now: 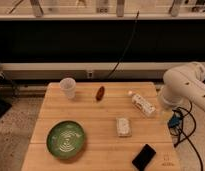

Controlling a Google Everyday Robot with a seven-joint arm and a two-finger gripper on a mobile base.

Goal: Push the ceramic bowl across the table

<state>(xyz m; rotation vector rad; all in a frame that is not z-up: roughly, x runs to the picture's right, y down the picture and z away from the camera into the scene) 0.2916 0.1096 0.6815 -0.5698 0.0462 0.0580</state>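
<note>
The ceramic bowl [66, 140], green with pale rings inside, sits on the front left part of the light wooden table [96, 112]. My white arm [186, 85] is folded beside the table's right edge, far from the bowl. The gripper [171, 116] hangs at the arm's lower end, just off the right edge of the table, and touches nothing on the tabletop.
A white cup [68, 88] stands at the back left and a small reddish-brown object [100, 93] at the back middle. A plastic bottle [142, 103] lies at the right, a pale packet [124, 126] mid-right, and a black phone-like slab [144, 156] at the front right. Cables [183, 130] hang off the right side.
</note>
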